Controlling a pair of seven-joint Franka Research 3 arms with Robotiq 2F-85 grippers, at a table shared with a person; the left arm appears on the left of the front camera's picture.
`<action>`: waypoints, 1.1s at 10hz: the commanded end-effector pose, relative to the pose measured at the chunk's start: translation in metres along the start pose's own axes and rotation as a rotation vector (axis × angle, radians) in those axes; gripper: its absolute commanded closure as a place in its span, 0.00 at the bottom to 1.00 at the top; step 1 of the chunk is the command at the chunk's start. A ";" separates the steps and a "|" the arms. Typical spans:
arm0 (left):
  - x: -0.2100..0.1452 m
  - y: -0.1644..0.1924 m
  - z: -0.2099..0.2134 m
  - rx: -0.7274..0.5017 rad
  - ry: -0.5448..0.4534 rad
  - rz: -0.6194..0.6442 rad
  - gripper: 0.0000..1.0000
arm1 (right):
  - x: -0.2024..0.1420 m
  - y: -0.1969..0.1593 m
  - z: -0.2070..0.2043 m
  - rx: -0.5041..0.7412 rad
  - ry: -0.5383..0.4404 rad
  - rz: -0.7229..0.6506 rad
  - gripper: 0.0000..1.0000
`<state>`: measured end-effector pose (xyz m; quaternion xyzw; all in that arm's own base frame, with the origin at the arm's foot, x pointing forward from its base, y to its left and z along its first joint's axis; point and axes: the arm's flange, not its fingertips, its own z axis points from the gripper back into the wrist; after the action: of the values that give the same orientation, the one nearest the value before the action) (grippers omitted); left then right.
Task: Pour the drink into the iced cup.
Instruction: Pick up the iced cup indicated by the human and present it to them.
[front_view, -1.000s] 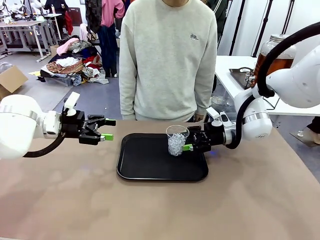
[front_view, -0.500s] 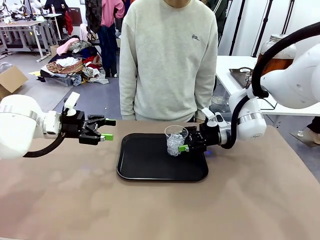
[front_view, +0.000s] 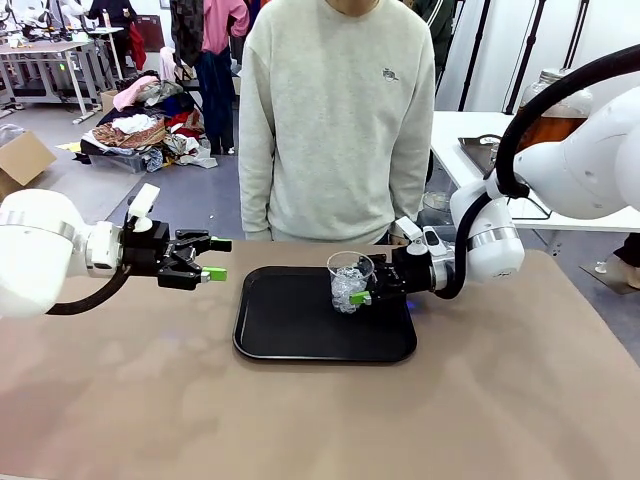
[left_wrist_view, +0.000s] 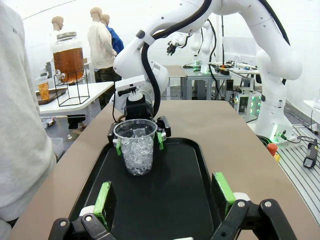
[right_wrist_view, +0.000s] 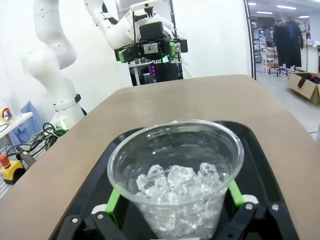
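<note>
**Tan table (front_view: 120, 400), black tray (front_view: 290, 340): right gripper (front_view: 362, 290) straddles the iced cup (front_view: 349, 280), drink sits off to the robot's right**

Workshop behind, with clothes racks and benches. A person (front_view: 340, 120) in a grey sweatshirt stands at the far edge, directly behind the tray.

Iced cup: upright on the far right part of the tray. Clear plastic, ice in the lower part, no liquid in it yet. Long axis vertical.

Right gripper: comes in level from the robot's right, one finger on each side of the cup at about mid height. Jaws at full spread. In the right wrist view the green pads (right_wrist_view: 114, 199) sit just beside the cup wall on both sides; can't tell if they touch. Not clamped, nothing lifted. I read it as a pre-grasp.

Left gripper (front_view: 217, 259): jaws wide, empty, hovering over bare table just left of the tray. It points at the cup but is well apart from it.

Drink (left_wrist_view: 68, 62): amber, in the big glass dispenser jar (left_wrist_view: 68, 50) with a metal lid, on a wire stand on the white side table (front_view: 465, 140). That is to the robot's right and farther out than the cup, well apart from the tray.

Key relation: the jar is on the right arm's side and the cup is between the right jaws. The left arm is the far one from both. The jar dwarfs the cup, so my read is the cup goes to the jar, not the reverse.

Next move, as I judge it: close on the cup, lift straight up, keep its axis vertical in transit so the ice stays in. Risk: the wall looks thin, and too hard a squeeze would likely buckle it.
</note>
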<state>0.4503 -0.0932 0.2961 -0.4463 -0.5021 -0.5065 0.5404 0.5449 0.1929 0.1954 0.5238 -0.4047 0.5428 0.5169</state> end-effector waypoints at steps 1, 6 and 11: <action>0.001 0.000 0.000 0.000 -0.002 -0.006 0.00 | 0.003 -0.010 -0.011 -0.018 -0.025 -0.003 0.00; 0.001 0.000 0.000 0.000 -0.002 -0.006 0.00 | 0.007 -0.013 -0.017 -0.008 -0.014 -0.010 0.31; 0.001 0.000 0.000 0.000 -0.002 -0.006 0.00 | 0.010 -0.010 -0.013 0.006 -0.011 -0.019 0.31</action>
<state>0.4503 -0.0932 0.2961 -0.4464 -0.5021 -0.5065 0.5404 0.5489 0.2047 0.1974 0.5277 -0.4061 0.5447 0.5099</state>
